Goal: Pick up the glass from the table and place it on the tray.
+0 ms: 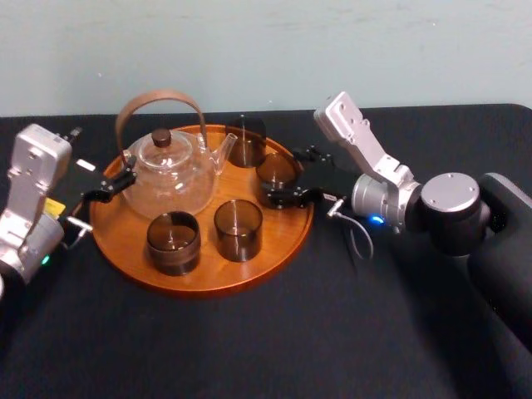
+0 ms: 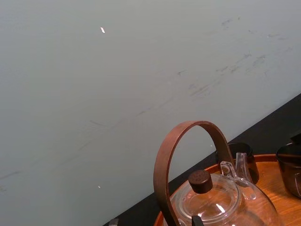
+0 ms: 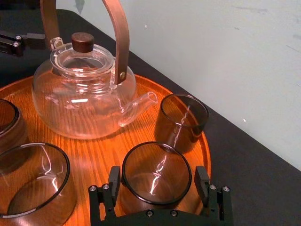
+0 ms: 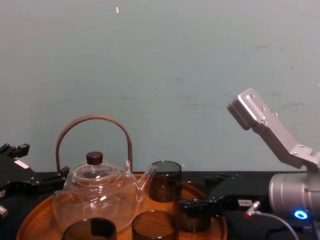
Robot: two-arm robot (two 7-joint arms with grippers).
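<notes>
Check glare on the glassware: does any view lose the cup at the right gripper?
Right wrist view: white streaks on the glass between the right gripper's open fingers, rim readable all round; tray shines. Head view: small glints on the teapot, left gripper beside it, no washout. Chest view: right gripper's finger crosses the glass. Left wrist view: one glint on the teapot lid.

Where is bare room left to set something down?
Widest free patch: the table between the tray's front rim and the robot. On the tray, only a strip before the two front glasses. Crowded: teapot, back glass, the glass inside the open right gripper; left gripper crowds the left rim.
</notes>
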